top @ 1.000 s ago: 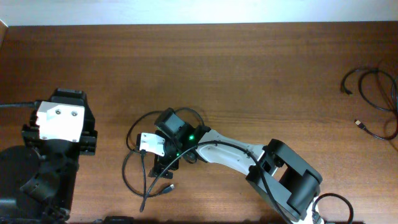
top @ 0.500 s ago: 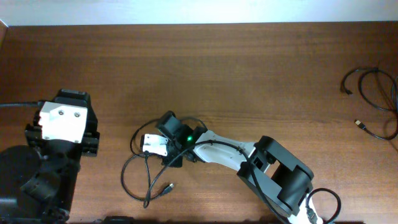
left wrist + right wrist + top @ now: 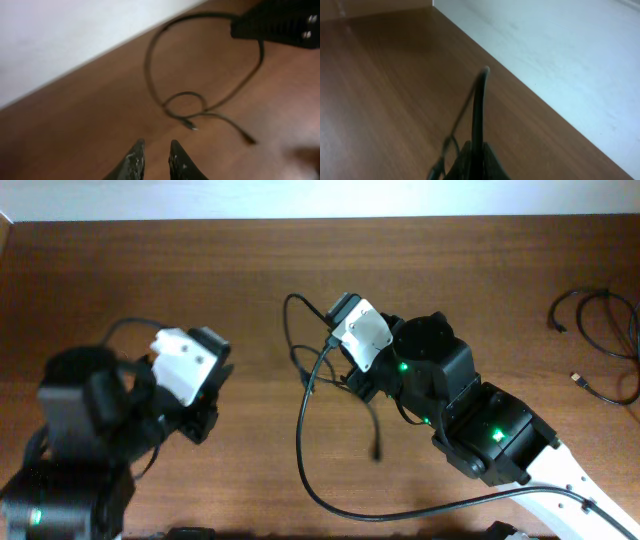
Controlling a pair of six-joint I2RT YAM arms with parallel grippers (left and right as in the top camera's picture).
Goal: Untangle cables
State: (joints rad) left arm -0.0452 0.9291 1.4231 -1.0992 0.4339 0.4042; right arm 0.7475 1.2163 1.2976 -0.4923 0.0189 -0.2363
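**Right claw clamps the cable, left claw holds nothing**

Closest in, on the right wrist camera, the right gripper [image 3: 476,154] is pinched tight on the black cable [image 3: 479,105]. The cord stands straight up out of the closed tips and ends in a blunt bend.

Over to the left wrist view. The left gripper [image 3: 155,154] has its tips drawn close together with only a sliver of wood showing between them, and it grips nothing. It points at the cable's small loop and two plug ends hanging in the air ahead.

From overhead, the left arm [image 3: 90,400] sits at the left, angled toward the middle. The right arm [image 3: 480,430] reaches in from the lower right with its wrist raised. The cable hangs from it in a tangled loop to the left of the gripper.

The table [image 3: 480,270] is dark brown wood. At its far right lie the other cords [image 3: 600,320], well apart from both claws. A pale wall [image 3: 300,198] runs behind.
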